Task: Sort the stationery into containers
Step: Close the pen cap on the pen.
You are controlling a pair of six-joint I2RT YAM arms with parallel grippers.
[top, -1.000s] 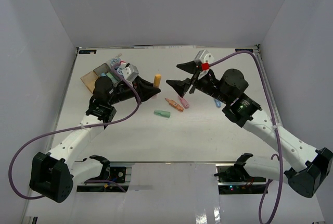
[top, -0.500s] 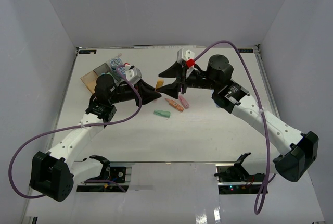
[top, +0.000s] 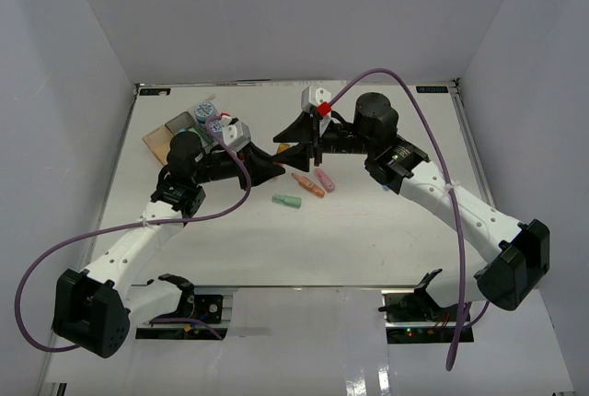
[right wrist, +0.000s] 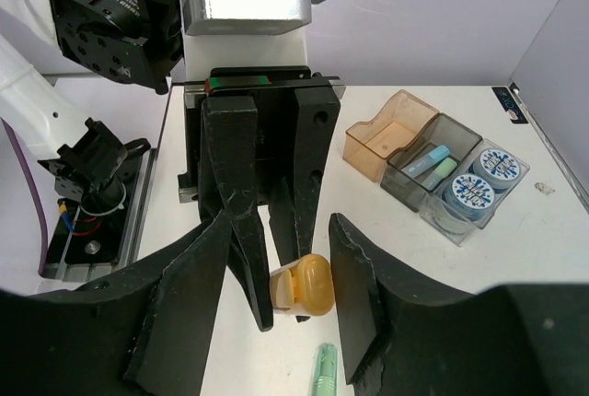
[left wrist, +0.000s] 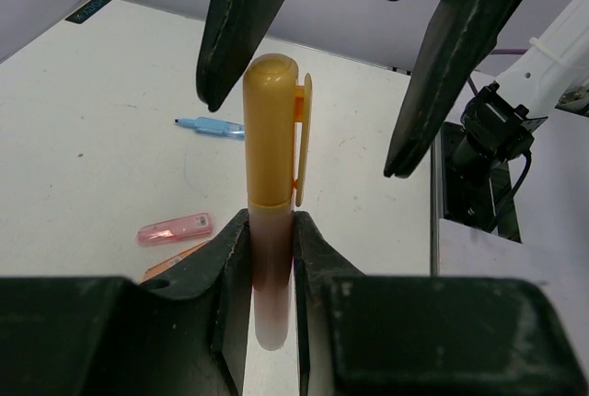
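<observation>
My left jaws pinch the orange marker (left wrist: 273, 184) above the middle of the tabletop (top: 368, 249), my right jaws spread around its cap; closing off-centre could knock it loose.

Right tool (right wrist: 279, 223) straddles the orange marker (left wrist: 269, 110); flanking gaps look narrow.

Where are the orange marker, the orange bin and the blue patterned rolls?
orange marker (left wrist: 270, 129), left wrist view, its cap.
orange bin (right wrist: 391, 138), right wrist view, its bare inside.
blue patterned rolls (right wrist: 494, 168), right wrist view, one roll's top.
</observation>
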